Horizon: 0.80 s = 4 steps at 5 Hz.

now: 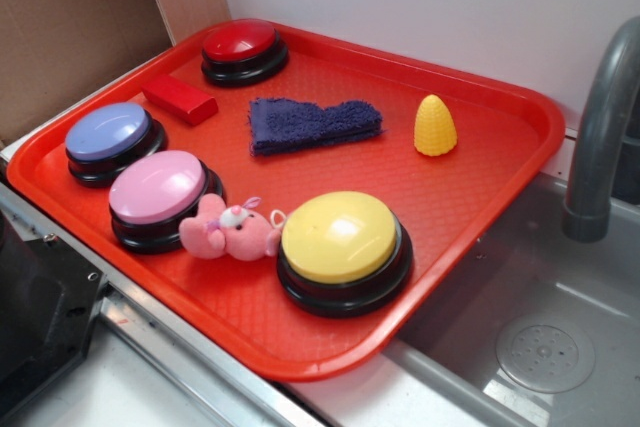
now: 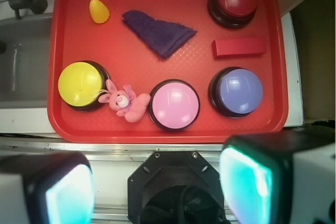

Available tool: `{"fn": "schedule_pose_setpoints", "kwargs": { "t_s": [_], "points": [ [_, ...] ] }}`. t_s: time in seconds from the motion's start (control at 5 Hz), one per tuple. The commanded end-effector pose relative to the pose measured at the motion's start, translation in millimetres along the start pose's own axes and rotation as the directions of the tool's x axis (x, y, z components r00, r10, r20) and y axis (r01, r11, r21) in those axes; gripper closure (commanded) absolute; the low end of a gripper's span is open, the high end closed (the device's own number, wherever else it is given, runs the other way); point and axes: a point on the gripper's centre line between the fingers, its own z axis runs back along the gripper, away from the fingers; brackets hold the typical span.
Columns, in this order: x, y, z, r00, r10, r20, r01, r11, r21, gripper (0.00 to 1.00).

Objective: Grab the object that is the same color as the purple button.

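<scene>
The object, a folded dark purple-blue fuzzy cloth (image 1: 313,124) (image 2: 158,33), lies flat in the middle back of the red tray (image 1: 480,197) (image 2: 68,40). The purple button (image 1: 108,133) (image 2: 240,91), lavender-topped on a black base, sits at the tray's left side in the exterior view. My gripper (image 2: 157,187) shows only in the wrist view. It hangs high above the tray's near edge, far from the cloth, open, with nothing between its fingers (image 2: 247,182).
Also on the tray are a red button (image 1: 240,44), a red block (image 1: 180,99), a pink button (image 1: 157,188), a pink plush bunny (image 1: 230,230), a yellow button (image 1: 338,237) and a yellow corn piece (image 1: 435,125). A grey faucet (image 1: 600,127) and sink (image 1: 545,347) lie to the right.
</scene>
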Motion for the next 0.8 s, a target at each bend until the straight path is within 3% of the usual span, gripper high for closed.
{"fn": "schedule_pose_setpoints", "kwargs": {
  "t_s": [0.0, 0.2, 0.4, 0.6],
  "points": [
    [0.0, 0.0, 0.0, 1.000, 0.000, 0.000, 0.000, 1.000, 0.000, 0.00],
    [41.4, 0.0, -12.3, 0.983, -0.169, 0.072, 0.167, 0.985, 0.040, 0.00],
    [68.6, -0.1, -32.6, 0.956, -0.286, 0.070, 0.279, 0.956, 0.094, 0.00],
    [83.2, -3.4, -60.3, 0.922, -0.386, 0.036, 0.380, 0.919, 0.102, 0.00]
  ]
}}
